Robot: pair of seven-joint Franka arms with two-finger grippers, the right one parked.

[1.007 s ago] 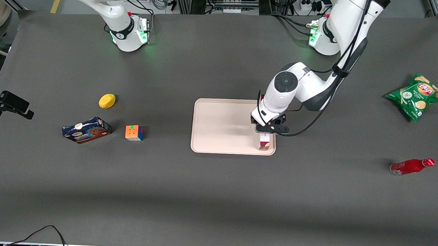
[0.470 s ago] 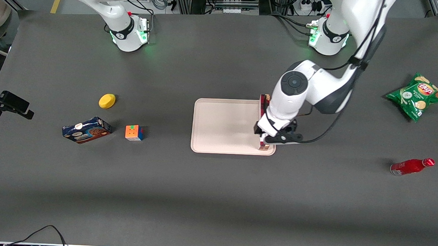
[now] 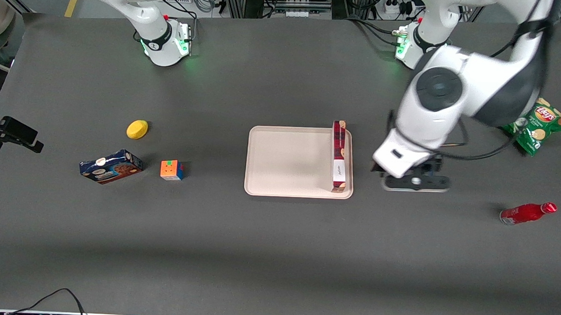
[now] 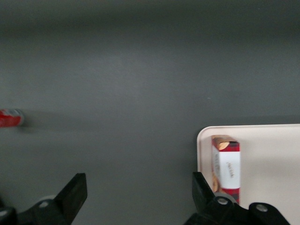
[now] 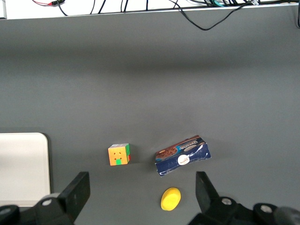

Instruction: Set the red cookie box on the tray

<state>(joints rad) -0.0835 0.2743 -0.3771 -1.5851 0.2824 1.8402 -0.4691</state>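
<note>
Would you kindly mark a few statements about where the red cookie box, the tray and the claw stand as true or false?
1. The red cookie box lies on the tray. True.
2. The claw grips the box. False: it hangs open and empty over bare table, beside the tray.
3. The box lies along the tray's edge toward the working arm's end. True.
4. The blue cookie box is on the tray. False: it rests on the table near the cube.

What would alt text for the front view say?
The red cookie box lies on the tray, along its edge toward the working arm. The gripper, open and empty, hangs over the table beside the tray.
</note>
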